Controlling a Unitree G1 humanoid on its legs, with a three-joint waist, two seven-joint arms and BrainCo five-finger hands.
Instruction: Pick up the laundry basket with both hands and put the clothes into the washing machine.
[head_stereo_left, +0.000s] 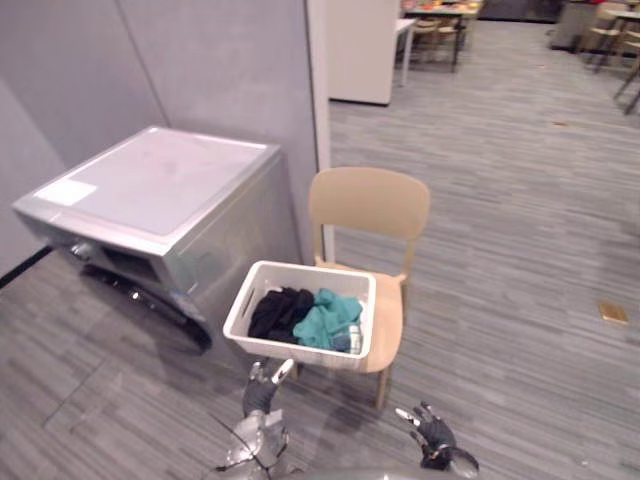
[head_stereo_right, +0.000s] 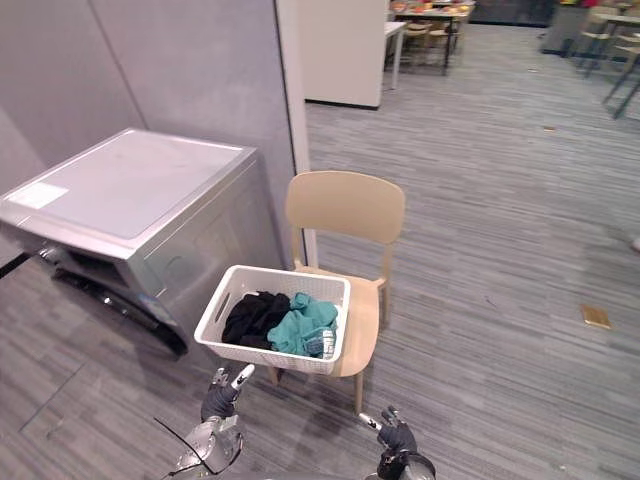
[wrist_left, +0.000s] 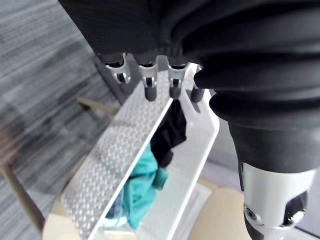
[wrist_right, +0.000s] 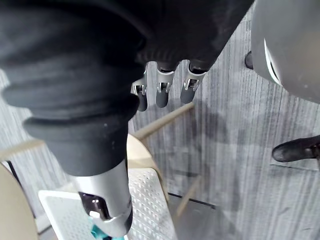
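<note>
Sitting on the chair (head_stereo_left: 368, 203) seat, the laundry basket (head_stereo_left: 295, 352) lies with its long axis left to right, clothes (head_stereo_left: 305, 315) inside, and its left end overhangs toward the washing machine (head_stereo_left: 165, 180). The left hand (head_stereo_left: 258, 392), fingers straight and empty, is just below the basket's near left corner. The right hand (head_stereo_left: 432, 432) hangs relaxed and empty, apart from it. Open floor (head_stereo_left: 520, 300) lies to the right.
</note>
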